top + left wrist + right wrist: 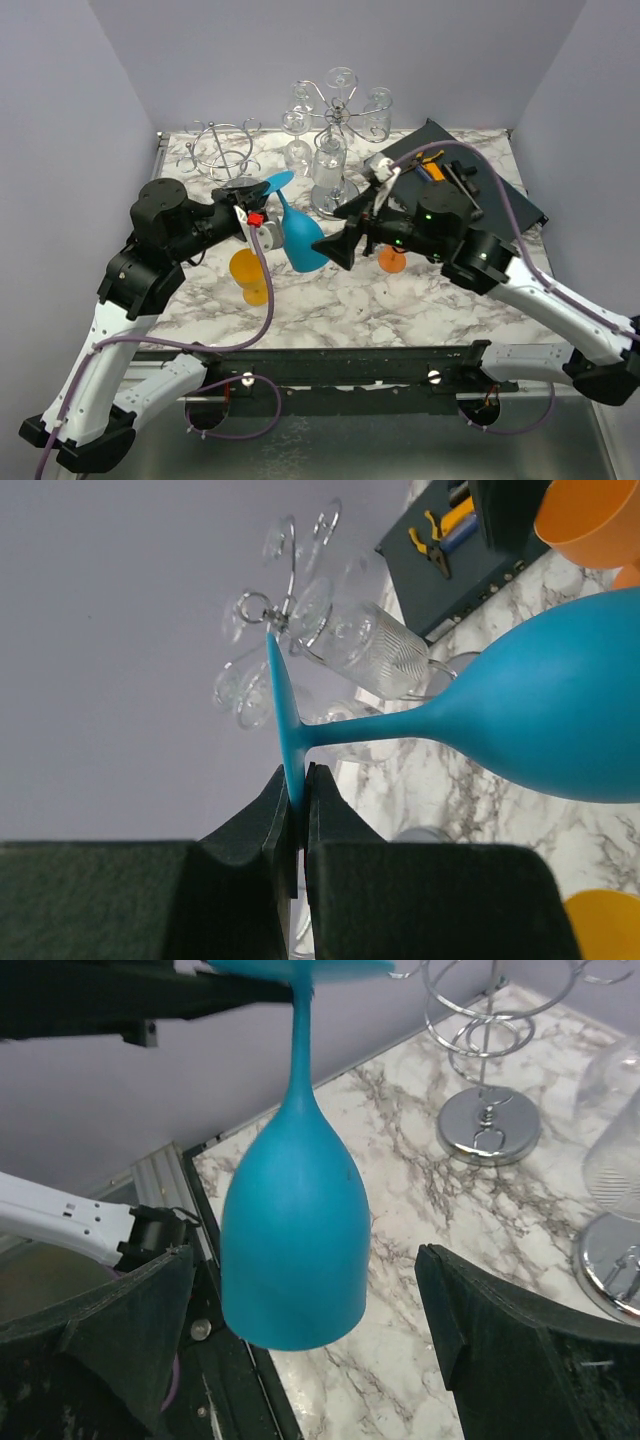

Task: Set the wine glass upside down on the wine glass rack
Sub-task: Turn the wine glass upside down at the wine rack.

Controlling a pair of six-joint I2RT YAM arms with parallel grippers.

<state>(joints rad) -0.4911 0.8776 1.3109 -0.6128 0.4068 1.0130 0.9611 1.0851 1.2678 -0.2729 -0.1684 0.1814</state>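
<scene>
The blue wine glass [300, 238] hangs bowl-down above the marble table, tilted. My left gripper [255, 195] is shut on the rim of its foot; in the left wrist view the thin blue foot [285, 720] is pinched between the fingers [298, 790], with the bowl [560, 720] reaching right. My right gripper [322, 247] is open, its fingers just to the right of the bowl [295, 1240] without touching it. The chrome wine glass rack [335, 125] stands at the back centre with several clear glasses hanging on it; it also shows in the left wrist view [300, 620].
A second, empty chrome rack [222, 150] stands at the back left and shows in the right wrist view [490, 1110]. Two orange glasses [248, 275] [392, 260] are on the table near the grippers. A dark tool tray [490, 185] lies at the back right.
</scene>
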